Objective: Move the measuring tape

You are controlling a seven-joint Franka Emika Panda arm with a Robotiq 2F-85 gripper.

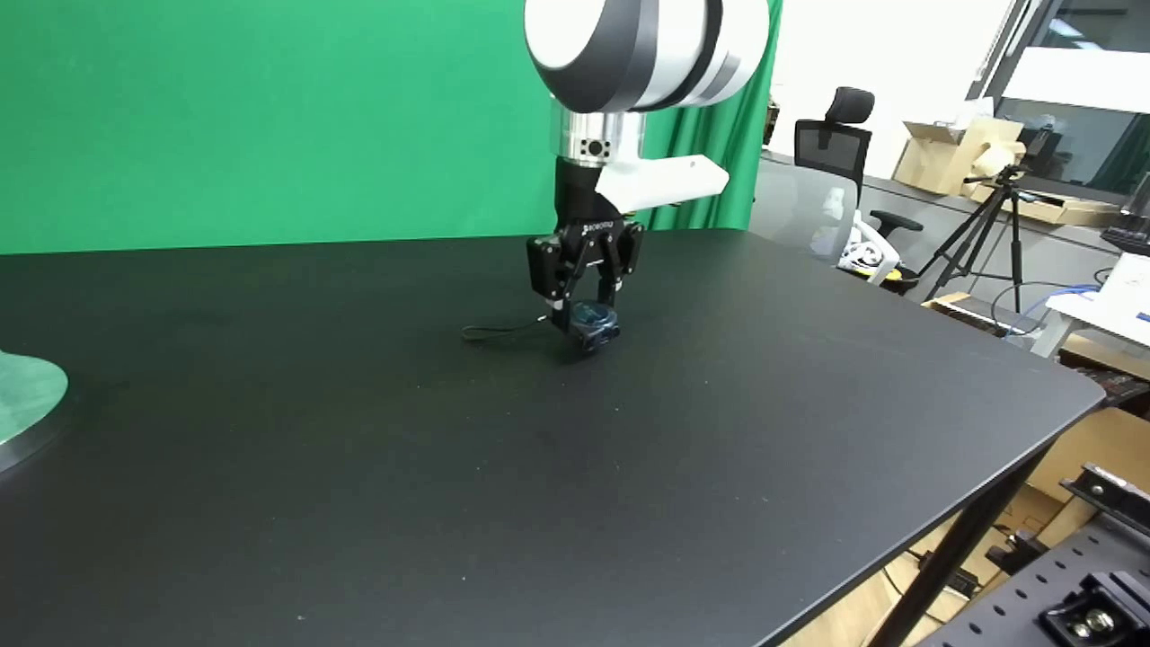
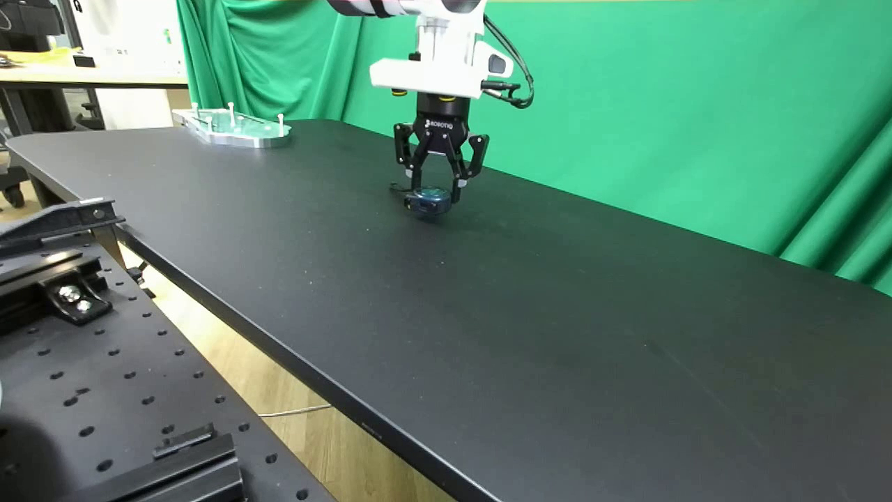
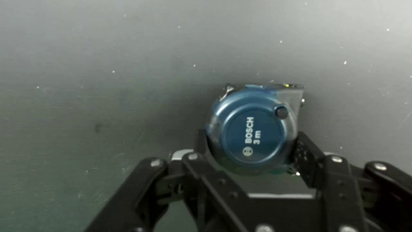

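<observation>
inspector: item location?

clerk: the measuring tape (image 3: 252, 135) sits at the gripper (image 2: 436, 189), over the black table (image 1: 539, 503), on the side nearer the green backdrop (image 2: 627, 90). labelled face up; "bosch 3 m" reads plainly in the wrist view.

inspector: state of the fingers (image 3: 307, 158)?

clerk: pinching the case from two opposite sides; both meet its curved wall. contact falls off centre, on the half nearer the palm; the squared corner projects clear.

inspector: handling assessment?

clerk: judged light in total yet dense for its bulk, stiff-shelled and fairly robust. the glossy rounded wall is likely to slip or turn under an off-centre pinch. preferred hold: across the widest part, level, avoiding the squared corner. the thin strap (image 1: 499, 331), evident in an exterior view, looks limp; not a handle, and may drag.

inspector: limits of the inspection?

clerk: underside unseen. whether the case bears on the table or hangs just above it, i cannot tell. finger contact surfaces are largely hidden. the strap is dark on dark, and where it joins the case is hard to make out. the arm (image 1: 647, 54) is cut off at the top in both exterior views; the pale green plate (image 1: 27, 395) at the edge in an exterior view.
</observation>
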